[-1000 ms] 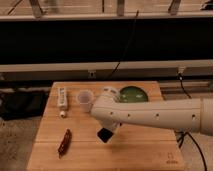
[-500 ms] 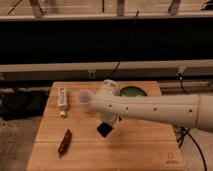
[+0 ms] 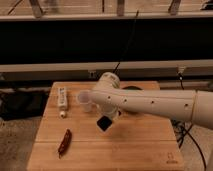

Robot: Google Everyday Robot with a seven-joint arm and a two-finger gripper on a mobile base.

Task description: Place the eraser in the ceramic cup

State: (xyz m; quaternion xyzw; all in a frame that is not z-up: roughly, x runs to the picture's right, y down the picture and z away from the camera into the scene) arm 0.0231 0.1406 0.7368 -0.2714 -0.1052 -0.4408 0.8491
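While clamped in the claw (image 3: 106, 120), the eraser (image 3: 104, 123) hangs beside the ceramic cup (image 3: 85, 100).

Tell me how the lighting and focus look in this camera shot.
Camera view: dim, warm light and soft focus all over. The wooden table is the brightest area; the band behind it is nearly black. The pale arm hides most of the green bowl. The tool, just right of the ceramic cup, holds the eraser, whose edges are fuzzy.
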